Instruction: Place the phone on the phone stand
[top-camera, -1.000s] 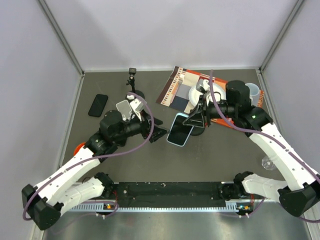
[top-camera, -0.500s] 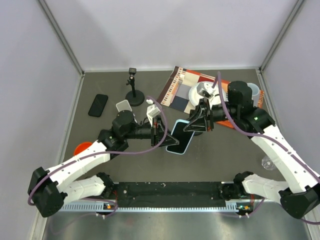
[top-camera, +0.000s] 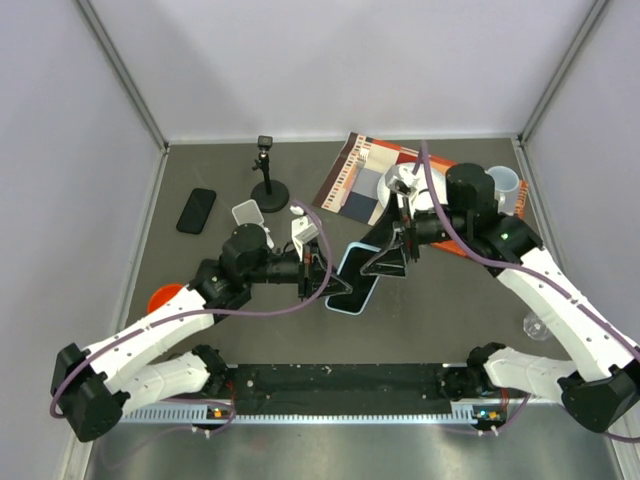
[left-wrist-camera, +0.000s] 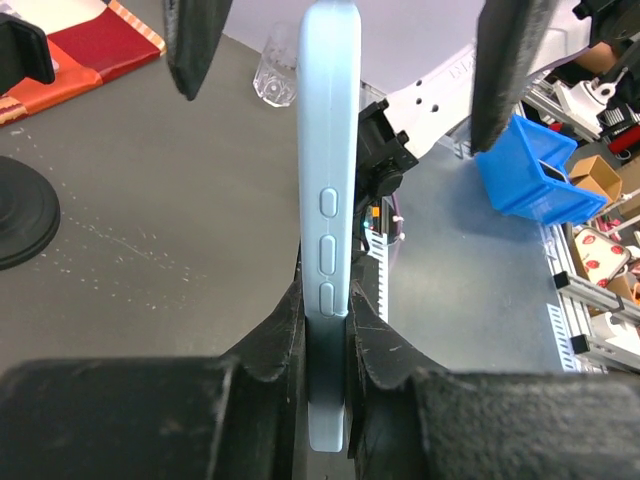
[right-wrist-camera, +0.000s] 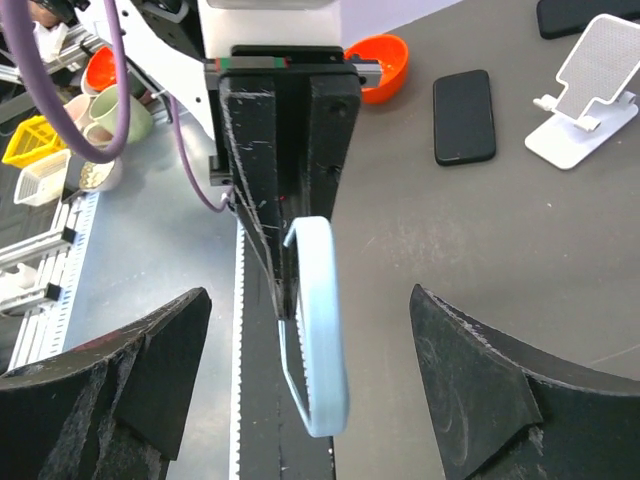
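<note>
The phone (top-camera: 352, 280), in a light blue case, hangs above the table mid-scene. My left gripper (top-camera: 322, 281) is shut on its left end. In the left wrist view the phone (left-wrist-camera: 330, 190) stands edge-on, pinched between the black pads of my left gripper (left-wrist-camera: 326, 312). My right gripper (top-camera: 385, 262) is open, its fingers wide on either side of the phone (right-wrist-camera: 322, 330) without touching it; in its own view the right gripper (right-wrist-camera: 309, 295) spans the phone's end. The phone stand (top-camera: 247, 213), small and white, rests on the table to the left, also visible as the phone stand (right-wrist-camera: 585, 92).
A black phone (top-camera: 197, 210) lies flat left of the stand. A black pole on a round base (top-camera: 268, 186) stands behind it. A patterned placemat (top-camera: 355, 178), white dish (top-camera: 400, 185) and cup (top-camera: 506, 182) sit back right. An orange bowl (top-camera: 160, 298) and a glass (top-camera: 535, 325) flank the arms.
The left gripper came in and shut on the phone while the right one held it. The right gripper has now opened and let go; the phone has shifted slightly left.
</note>
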